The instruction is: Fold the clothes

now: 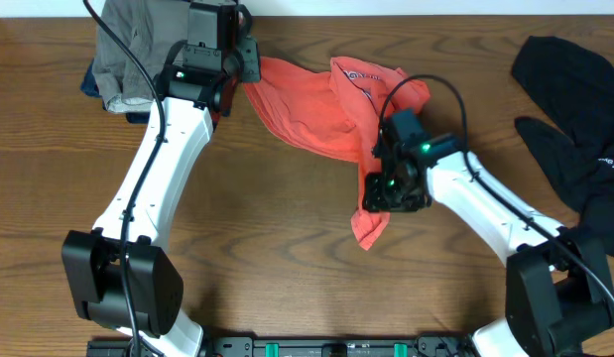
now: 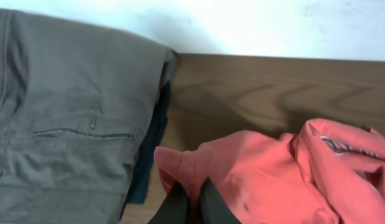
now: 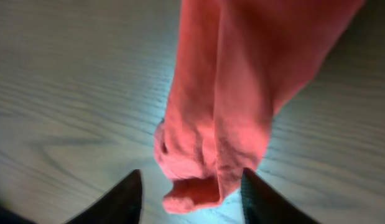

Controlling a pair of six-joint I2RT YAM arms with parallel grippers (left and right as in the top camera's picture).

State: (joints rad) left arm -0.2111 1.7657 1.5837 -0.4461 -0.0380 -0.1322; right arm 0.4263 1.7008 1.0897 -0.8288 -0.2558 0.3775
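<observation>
The coral-red T-shirt [image 1: 316, 114] lies crumpled across the middle of the table, lettering partly showing near its top. My left gripper [image 1: 249, 71] is shut on the shirt's left edge; in the left wrist view the dark fingers [image 2: 193, 202] pinch a fold of the red cloth [image 2: 254, 174]. My right gripper [image 1: 391, 193] is open over the shirt's lower end [image 1: 369, 226]; in the right wrist view the fingers [image 3: 191, 196] stand apart on either side of a bunched red tip [image 3: 211, 155]. The black garment [image 1: 574, 109] lies at the far right.
A stack of grey trousers over a dark blue item [image 1: 128, 55] sits at the table's back left corner, right beside my left gripper; it fills the left of the left wrist view [image 2: 61, 112]. The white wall [image 2: 242, 25] borders the table's far edge.
</observation>
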